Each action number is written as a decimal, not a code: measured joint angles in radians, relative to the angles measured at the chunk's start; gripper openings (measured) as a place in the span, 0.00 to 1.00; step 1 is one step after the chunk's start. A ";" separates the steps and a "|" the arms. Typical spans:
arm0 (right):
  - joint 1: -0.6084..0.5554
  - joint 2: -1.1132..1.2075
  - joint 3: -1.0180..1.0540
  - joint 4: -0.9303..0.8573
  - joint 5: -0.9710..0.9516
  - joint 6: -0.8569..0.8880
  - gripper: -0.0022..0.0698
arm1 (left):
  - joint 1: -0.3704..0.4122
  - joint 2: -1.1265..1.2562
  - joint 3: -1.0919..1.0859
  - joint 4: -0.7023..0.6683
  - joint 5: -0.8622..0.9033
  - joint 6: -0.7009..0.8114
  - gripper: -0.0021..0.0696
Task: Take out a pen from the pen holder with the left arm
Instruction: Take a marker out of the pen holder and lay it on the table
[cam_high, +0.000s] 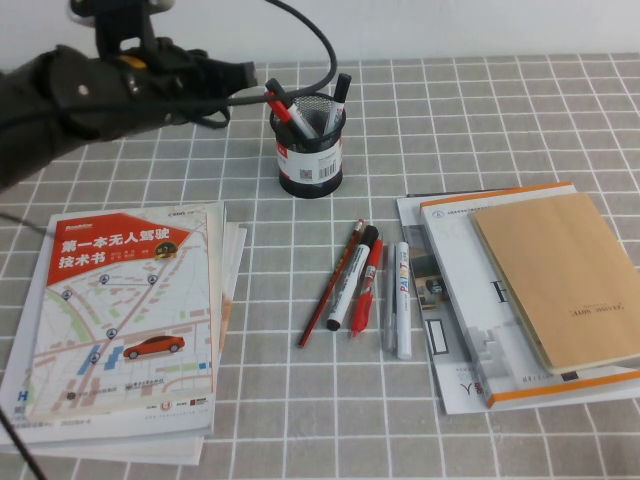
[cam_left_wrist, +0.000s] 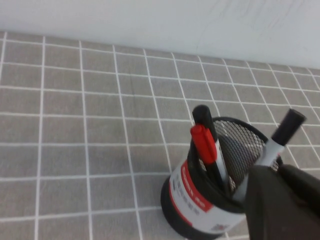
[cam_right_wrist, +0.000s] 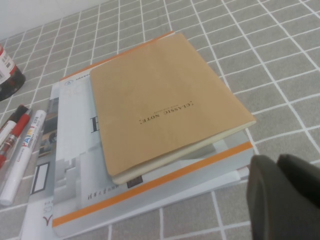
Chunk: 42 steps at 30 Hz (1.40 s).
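The left end effector (cam_high: 258, 93), sheathed in black, has its jaws pressed together. It hangs at the 10 o'clock side of the black wire-mesh pen holder (cam_high: 311, 165), its tip just beside the top of the red-capped marker (cam_high: 279, 107). That marker stands tilted inside the holder; whether the two touch I cannot tell. A black-capped marker (cam_high: 341, 88) leans out of the holder toward 1 o'clock. The holder stands upright at 12 o'clock on the grey tiled worktop (cam_high: 300, 420).

At the holder's 6 o'clock a row of loose pens (cam_high: 368, 285) lies flat. At 8 o'clock lies a red-and-white map-covered book (cam_high: 120, 320). At 4 o'clock a tan paper notebook (cam_high: 560, 280) rests on a white orange-edged booklet (cam_high: 455, 370).

The right end effector (cam_right_wrist: 285, 195) hovers just beside that stack's corner; whether it is apart or together I cannot tell.
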 joint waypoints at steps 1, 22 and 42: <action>0.000 0.000 0.000 0.000 0.000 0.000 0.01 | 0.000 0.023 -0.023 0.000 0.002 0.002 0.03; 0.000 0.000 0.000 0.000 0.000 0.000 0.01 | -0.021 0.319 -0.266 -0.142 0.023 0.007 0.45; 0.000 0.000 0.000 0.000 0.000 0.000 0.01 | -0.028 0.413 -0.341 -0.201 -0.014 0.007 0.42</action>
